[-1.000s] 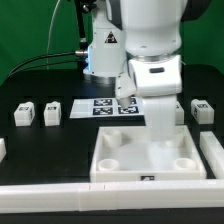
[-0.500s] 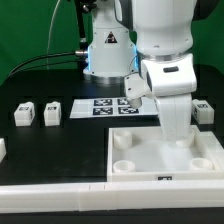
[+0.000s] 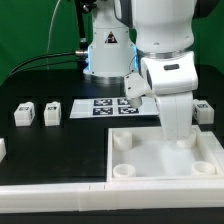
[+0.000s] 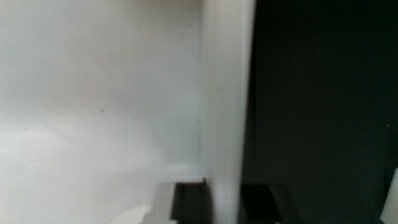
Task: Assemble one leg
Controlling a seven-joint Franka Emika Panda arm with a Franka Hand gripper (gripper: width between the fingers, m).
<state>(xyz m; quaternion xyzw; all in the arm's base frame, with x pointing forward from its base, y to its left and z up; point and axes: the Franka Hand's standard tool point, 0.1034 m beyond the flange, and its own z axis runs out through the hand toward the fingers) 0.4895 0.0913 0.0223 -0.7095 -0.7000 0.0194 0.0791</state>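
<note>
The large white tabletop (image 3: 160,160) with round corner sockets lies at the front right of the exterior view. My gripper (image 3: 177,138) reaches down onto its far wall and is shut on it. In the wrist view my gripper (image 4: 228,204) has a dark finger (image 4: 191,204) on each side of the tabletop's thin upright white wall (image 4: 222,100). Three legs show, small white blocks with marker tags. Two stand at the exterior view's left (image 3: 24,113) (image 3: 52,112) and one at the right (image 3: 203,110), all apart from the gripper.
The marker board (image 3: 108,107) lies behind the tabletop, in front of the arm's base. A long white rail (image 3: 55,195) runs along the front edge. A white piece (image 3: 2,148) shows at the left edge.
The tabletop has slid toward the exterior view's right with my gripper on its wall. Most of the shift came in the first half second; since then little has moved.
</note>
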